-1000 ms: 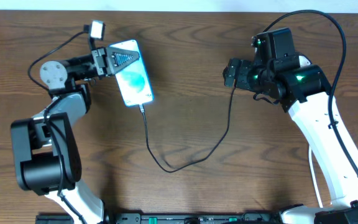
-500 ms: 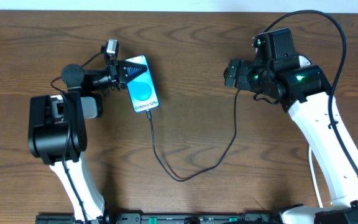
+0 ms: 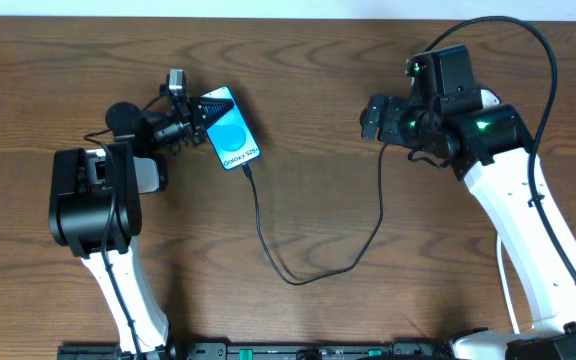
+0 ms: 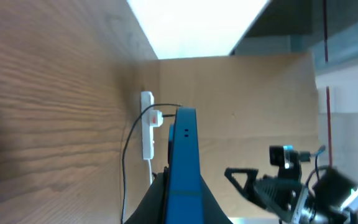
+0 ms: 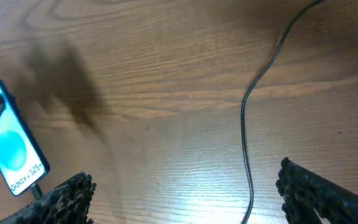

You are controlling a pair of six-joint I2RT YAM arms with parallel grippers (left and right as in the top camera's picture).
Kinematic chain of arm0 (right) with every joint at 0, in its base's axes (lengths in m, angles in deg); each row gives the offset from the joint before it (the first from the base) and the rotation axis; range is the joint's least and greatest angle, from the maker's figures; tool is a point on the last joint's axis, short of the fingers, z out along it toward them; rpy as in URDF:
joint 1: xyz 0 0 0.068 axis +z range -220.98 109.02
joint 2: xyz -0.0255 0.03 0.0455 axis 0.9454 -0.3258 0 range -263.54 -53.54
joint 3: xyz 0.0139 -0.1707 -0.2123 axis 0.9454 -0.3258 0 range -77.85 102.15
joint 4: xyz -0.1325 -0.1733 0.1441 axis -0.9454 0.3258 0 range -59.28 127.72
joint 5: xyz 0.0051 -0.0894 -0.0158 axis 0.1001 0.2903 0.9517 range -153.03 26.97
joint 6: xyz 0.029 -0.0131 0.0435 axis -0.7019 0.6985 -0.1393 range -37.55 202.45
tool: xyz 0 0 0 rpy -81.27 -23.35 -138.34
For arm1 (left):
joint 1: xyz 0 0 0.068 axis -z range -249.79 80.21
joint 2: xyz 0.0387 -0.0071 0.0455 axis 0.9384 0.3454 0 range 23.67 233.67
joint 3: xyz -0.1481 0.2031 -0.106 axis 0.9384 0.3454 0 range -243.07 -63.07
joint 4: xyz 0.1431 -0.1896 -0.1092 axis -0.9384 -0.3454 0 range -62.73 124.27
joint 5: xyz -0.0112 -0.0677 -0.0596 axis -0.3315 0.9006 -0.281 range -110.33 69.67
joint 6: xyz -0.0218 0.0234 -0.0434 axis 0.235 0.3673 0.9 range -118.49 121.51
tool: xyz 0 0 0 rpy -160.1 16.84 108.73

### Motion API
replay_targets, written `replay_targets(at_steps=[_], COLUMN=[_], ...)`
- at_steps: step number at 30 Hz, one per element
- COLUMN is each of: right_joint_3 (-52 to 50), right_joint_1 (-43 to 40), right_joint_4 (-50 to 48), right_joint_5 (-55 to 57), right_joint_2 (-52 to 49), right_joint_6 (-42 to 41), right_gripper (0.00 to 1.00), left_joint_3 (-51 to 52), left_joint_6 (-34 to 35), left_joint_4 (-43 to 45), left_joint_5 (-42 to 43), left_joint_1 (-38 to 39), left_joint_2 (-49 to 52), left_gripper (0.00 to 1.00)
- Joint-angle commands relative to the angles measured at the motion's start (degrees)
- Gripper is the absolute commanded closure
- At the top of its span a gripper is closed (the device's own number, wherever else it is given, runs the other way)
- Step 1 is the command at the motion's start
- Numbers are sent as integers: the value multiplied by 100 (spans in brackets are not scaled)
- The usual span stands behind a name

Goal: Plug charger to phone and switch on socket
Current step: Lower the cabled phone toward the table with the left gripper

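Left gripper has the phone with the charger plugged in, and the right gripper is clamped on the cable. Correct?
Not quite. The right gripper is open, fingers spread either side of the charger without touching it; the right wrist view shows this. The left gripper does hold the phone, charger plugged in.

Your overhead is evenly lit and sharp, worktop [image 3: 298, 130] shadows faint. Left wrist: wood smeared at 9 o'clock, blown-out white at 12. Right wrist: soft dark shadow at 10 o'clock, pale sheen at 6, phone [image 5: 11, 149] screen glowing.
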Motion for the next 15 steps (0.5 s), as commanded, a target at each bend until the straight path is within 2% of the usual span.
replay_targets(at_steps=[1, 15], right_joint_3=[66, 63], right_joint_1=[33, 33], right_joint_4=[24, 26], right_joint_5=[70, 70], right_joint_2=[96, 96], right_joint_6=[63, 66], right_gripper=[7, 6], left_joint_3=[13, 13], left_joint_6=[-350, -1316], left_joint_4=[-389, -1755], left_joint_5=[-328, -748], left_joint_1=[-37, -59], left_joint_2=[-52, -52], left_gripper=[92, 93])
